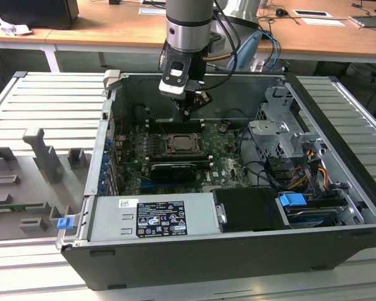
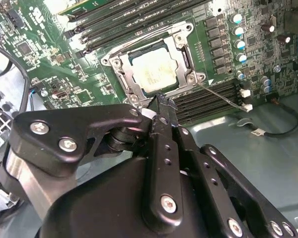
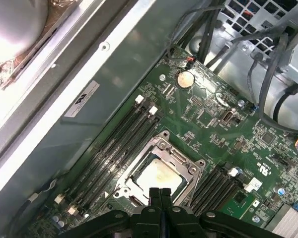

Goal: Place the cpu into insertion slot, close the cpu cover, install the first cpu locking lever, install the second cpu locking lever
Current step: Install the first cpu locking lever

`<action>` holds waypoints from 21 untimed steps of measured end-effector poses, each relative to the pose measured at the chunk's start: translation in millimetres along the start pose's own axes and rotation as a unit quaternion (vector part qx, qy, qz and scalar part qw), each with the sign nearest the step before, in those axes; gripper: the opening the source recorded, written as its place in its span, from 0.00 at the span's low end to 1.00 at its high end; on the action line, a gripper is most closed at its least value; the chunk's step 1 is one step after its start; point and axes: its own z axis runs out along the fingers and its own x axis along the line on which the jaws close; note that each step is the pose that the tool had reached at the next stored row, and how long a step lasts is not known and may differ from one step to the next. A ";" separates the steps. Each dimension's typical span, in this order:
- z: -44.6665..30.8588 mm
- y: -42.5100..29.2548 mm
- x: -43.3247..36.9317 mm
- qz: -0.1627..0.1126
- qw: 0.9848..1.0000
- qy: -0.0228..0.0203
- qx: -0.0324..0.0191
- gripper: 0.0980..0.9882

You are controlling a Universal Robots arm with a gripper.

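Observation:
The cpu (image 2: 156, 69) lies flat in the insertion slot (image 1: 180, 145) amid the green motherboard; it is pale and square in both wrist views (image 3: 159, 176). The cpu cover (image 2: 132, 83) lies down around it as a metal frame (image 3: 189, 171). One thin wire lever (image 2: 221, 94) sticks out slantwise from a socket corner. Another wire lever (image 2: 149, 33) runs along the socket's opposite side. My gripper (image 1: 190, 113) hangs just above the socket's edge, its fingertips (image 3: 159, 191) pressed together with nothing between them (image 2: 159, 100).
Long black memory slots (image 3: 116, 144) flank the socket on both sides. The open computer case (image 1: 194, 263) holds a grey power supply (image 1: 153, 216), a drive cage (image 1: 282, 135) and loose cables (image 1: 301, 169). A grey fixture tray (image 1: 31, 182) lies at the exterior view's left.

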 end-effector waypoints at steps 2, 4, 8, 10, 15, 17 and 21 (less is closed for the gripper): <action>0.0 0.0 0.0 -0.008 1.000 0.000 0.000 0.01; 0.0 0.0 0.0 -0.016 1.000 0.001 0.000 0.01; 0.0 0.0 0.0 -0.035 0.999 0.002 0.000 0.01; 0.0 0.0 0.0 -0.046 0.999 0.002 0.001 0.01; 0.0 0.0 0.0 -0.066 0.998 0.003 0.001 0.01; 0.0 0.0 0.0 -0.078 0.997 0.004 0.001 0.01; 0.0 0.0 0.0 -0.100 0.995 0.005 0.001 0.01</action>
